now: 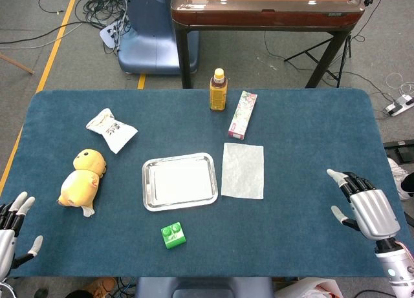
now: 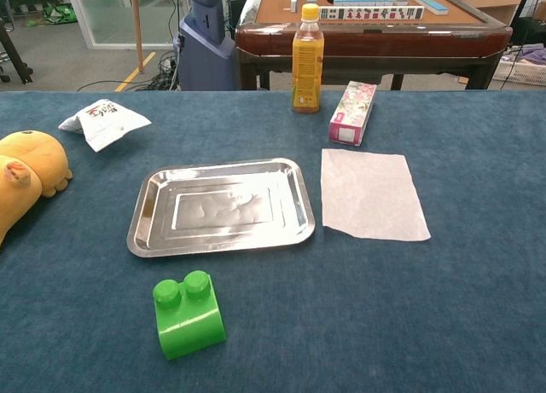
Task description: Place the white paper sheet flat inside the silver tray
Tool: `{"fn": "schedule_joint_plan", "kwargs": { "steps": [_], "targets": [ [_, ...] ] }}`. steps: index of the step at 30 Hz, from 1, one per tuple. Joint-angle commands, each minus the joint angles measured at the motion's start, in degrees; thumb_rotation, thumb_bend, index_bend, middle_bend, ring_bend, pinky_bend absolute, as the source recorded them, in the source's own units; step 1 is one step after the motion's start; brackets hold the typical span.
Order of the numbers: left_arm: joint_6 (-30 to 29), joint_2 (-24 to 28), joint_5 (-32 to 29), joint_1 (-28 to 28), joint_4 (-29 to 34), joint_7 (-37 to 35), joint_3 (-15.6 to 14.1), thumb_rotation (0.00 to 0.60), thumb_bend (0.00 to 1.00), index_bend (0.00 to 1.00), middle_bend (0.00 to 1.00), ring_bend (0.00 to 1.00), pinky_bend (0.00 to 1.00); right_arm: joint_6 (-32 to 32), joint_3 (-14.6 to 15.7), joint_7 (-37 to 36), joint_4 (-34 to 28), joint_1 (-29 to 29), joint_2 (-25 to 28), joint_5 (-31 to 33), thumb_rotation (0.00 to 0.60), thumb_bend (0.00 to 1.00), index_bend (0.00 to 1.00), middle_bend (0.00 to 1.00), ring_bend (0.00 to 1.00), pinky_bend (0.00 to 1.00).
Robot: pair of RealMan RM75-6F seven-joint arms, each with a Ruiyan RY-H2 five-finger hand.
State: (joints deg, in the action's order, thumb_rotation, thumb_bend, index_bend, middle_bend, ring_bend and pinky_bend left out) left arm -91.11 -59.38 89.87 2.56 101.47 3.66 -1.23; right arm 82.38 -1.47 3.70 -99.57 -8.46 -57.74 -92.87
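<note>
Clearly the sheet (image 1: 242, 170) lies flat on the table just right of the tray (image 1: 148, 188), near mid-table. Thin, limp and light, it likely needs a pinch at its right edge. Both the left hand (image 1: 11, 228) and right hand (image 1: 364, 205) are empty, fingers spread, at the near corners.

My head camera looks steeply down from high above the shiny silver metal tray (image 1: 180, 181), taking in the whole blue-carpeted table (image 1: 297, 233). My chest camera sits lower and nearer, facing forward across that tray (image 2: 222, 207); both views share it and what lies around it.
</note>
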Motion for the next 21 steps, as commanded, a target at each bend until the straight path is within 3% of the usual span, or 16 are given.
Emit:
{"fn": "schedule_joint_plan", "kwargs": {
  "steps": [1,7,17,19,21],
  "targets": [
    [0.1,0.0,0.0,0.0,0.1,0.2,0.0,0.6,0.34,0.07,0.02,0.04,0.01,-0.2,0.0,0.2,0.1,-0.2,-0.2,-0.1,0.6,0.3,0.13,0.22,0.17,0.32],
    [0.2,-0.1,0.0,0.1,0.3,0.6,-0.1,0.6,0.33,0.07,0.02,0.04,0.01,-2.1,0.1,0.6,0.4,-1.4,-0.6,-0.7,0.6,0.3,0.14,0.22,0.17,0.32],
    [-0.2,-0.1,-0.1,0.3,0.7,1.1,0.0,0.6,0.33,0.07,0.02,0.04,0.01,-7.8,-0.4,1.1,2.4,-6.6,-4.0,-3.0,0.6,0.12,0.29,0.22,0.17,0.32],
    [-0.3,0.1,-0.1,0.4,0.8,1.0,0.0,0.6,0.34,0.07,0.02,0.04,0.01,-9.5,-0.5,1.7,3.3,-7.8,-4.9,-3.1,0.6,0.13,0.32,0.22,0.17,0.32],
    [-0.6,0.2,-0.2,0.6,0.8,1.0,0.0,0.6,0.34,0.07,0.02,0.04,0.01,-11.9,-0.4,1.8,3.8,-9.2,-5.6,-2.9,0.6,0.22,0.34,0.22,0.17,0.32]
  ]
}}
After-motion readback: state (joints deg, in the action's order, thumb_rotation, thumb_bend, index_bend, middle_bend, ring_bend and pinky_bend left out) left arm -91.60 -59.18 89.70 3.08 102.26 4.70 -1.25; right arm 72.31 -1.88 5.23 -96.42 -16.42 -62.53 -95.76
